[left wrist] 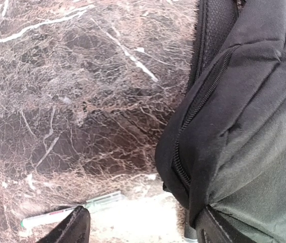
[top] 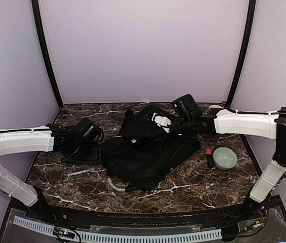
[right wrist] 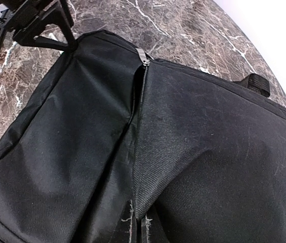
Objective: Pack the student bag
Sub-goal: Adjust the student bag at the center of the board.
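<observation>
While the student bag [top: 148,159] lies in the middle of the desk [top: 72,192], between the two hands, its long axis runs on a slant. The end with the grey loop handle [top: 115,184] points toward the arm bases, nearer than the left hand [top: 98,148] and a little to its inner side. The opposite end rises off the desk up to the right hand [top: 172,126]. A zip [right wrist: 138,96] runs down the fabric directly below that hand.

The left arm reaches in low from its side, forearm roughly level, wrist tipped down at the bag's edge. Its hand is open, the fingers [left wrist: 74,228] spread wide with nothing between them. The bag's rounded corner sits just against the inner finger, while the outer one hangs over bare desk. A pen [left wrist: 69,213] lies on the desk just beyond the outer fingertip.

The right arm stretches across from its side, forearm level and higher than the left, wrist angled down over the raised part. Its hand is closed on a fold of the bag's fabric, holding that end up. A green bowl [top: 225,158] sits on the desk nearer the arm bases than this hand and outside it, well apart from the bag.
</observation>
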